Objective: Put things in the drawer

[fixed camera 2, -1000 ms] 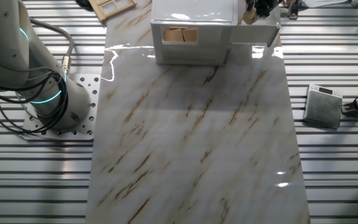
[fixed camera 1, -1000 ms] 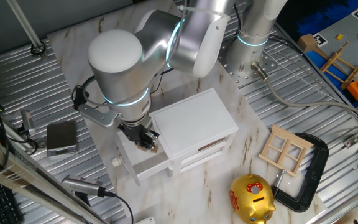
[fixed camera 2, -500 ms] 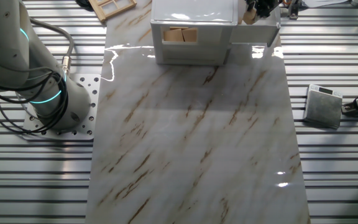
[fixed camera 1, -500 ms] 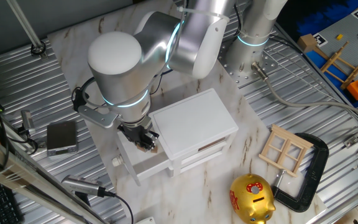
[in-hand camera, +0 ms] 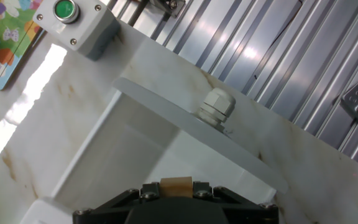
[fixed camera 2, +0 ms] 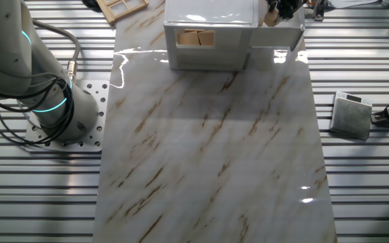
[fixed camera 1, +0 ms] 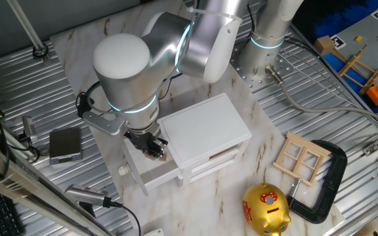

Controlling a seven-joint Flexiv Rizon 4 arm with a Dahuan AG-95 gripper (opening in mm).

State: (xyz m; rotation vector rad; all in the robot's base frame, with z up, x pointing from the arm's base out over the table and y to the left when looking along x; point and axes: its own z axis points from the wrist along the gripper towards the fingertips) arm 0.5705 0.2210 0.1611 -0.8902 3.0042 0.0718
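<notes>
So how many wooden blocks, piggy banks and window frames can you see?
Wooden blocks: 3 (one in the hand, two inside the cabinet)
Gold piggy bank: 1
Wooden window frame: 1
Total: 5

A small light-brown wooden block (in-hand camera: 176, 185) sits at the bottom centre of the hand view, held between the dark fingers of the hand (in-hand camera: 176, 194), above the open drawer. Two more blocks (fixed camera 2: 196, 38) lie side by side inside the cabinet opening, at the top centre of the other fixed view. The drawer (fixed camera 1: 151, 172) is white and pulled out, in the lower left part of one fixed view, and its round knob (in-hand camera: 215, 104) is near the centre of the hand view.
</notes>
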